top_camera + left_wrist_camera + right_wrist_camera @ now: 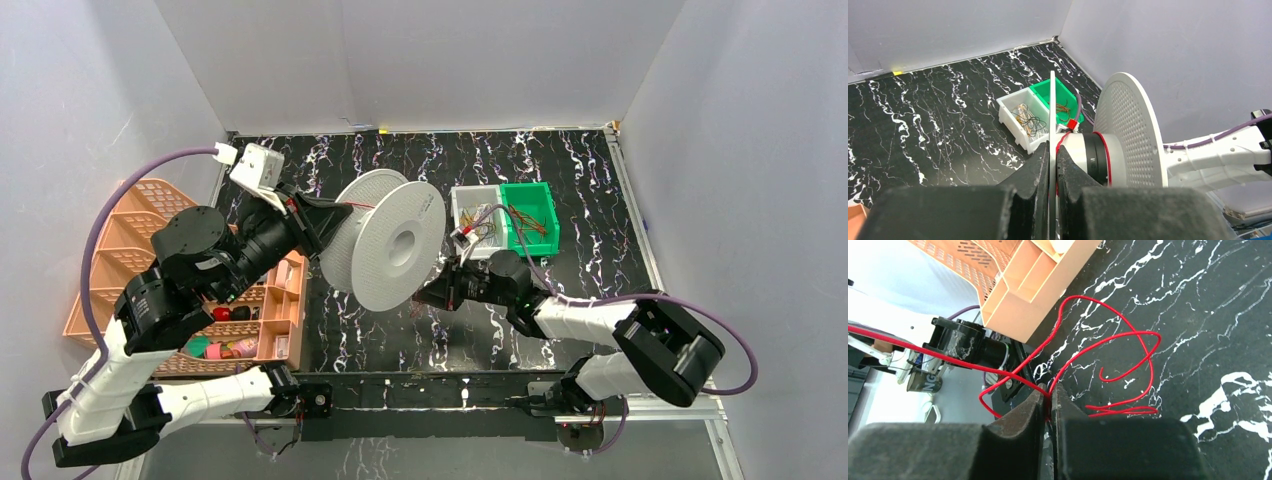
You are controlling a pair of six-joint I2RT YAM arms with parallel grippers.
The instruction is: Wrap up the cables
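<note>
the left jaws are clamped shut on the rim of the white spool [390, 245], the right jaws pinch the red cable [1120, 411], its loose loops sprawling over the black marbled bench [1208, 300].

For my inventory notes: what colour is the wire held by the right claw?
Red; the wire shows best in the right wrist view.

bright even light, soft shadows, wrist views blurry up close

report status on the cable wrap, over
Left jaws shut on white spool flange. Right jaws shut on red cable, loops trailing loose. Nothing seen in the way.
</note>
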